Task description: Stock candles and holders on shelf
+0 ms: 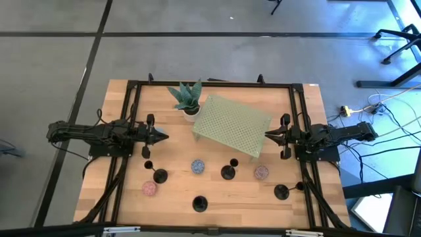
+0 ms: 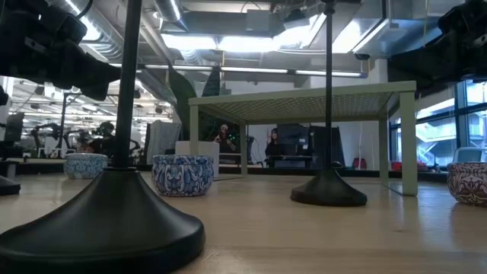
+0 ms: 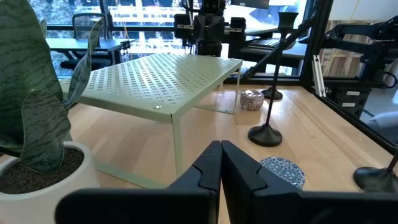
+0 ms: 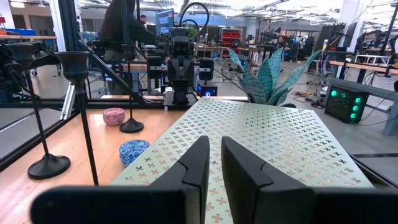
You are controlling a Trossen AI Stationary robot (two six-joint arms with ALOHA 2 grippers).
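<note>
The pale green perforated shelf [image 1: 230, 125] stands on its legs at the table's middle back. Four candles show in the high view: a bluish one [image 1: 198, 166], a pink one [image 1: 150, 188], a pink one [image 1: 261, 172] and a light blue one partly hidden under my left gripper, all lying on the wood. Black holders stand upright on their disc bases [image 1: 160, 175], [image 1: 228, 172], [image 1: 200, 204], [image 1: 281, 192]. My left gripper [image 1: 163, 137] hangs left of the shelf, shut and empty. My right gripper [image 1: 268, 135] hangs at the shelf's right end, shut but for a narrow slit, and empty [image 4: 215, 149].
A potted plant [image 1: 186, 97] in a white pot stands at the shelf's far left corner, close to my left gripper [image 3: 221, 158]. A black frame [image 1: 210, 84] runs around the table. Bare wood lies along the near edge between the holders.
</note>
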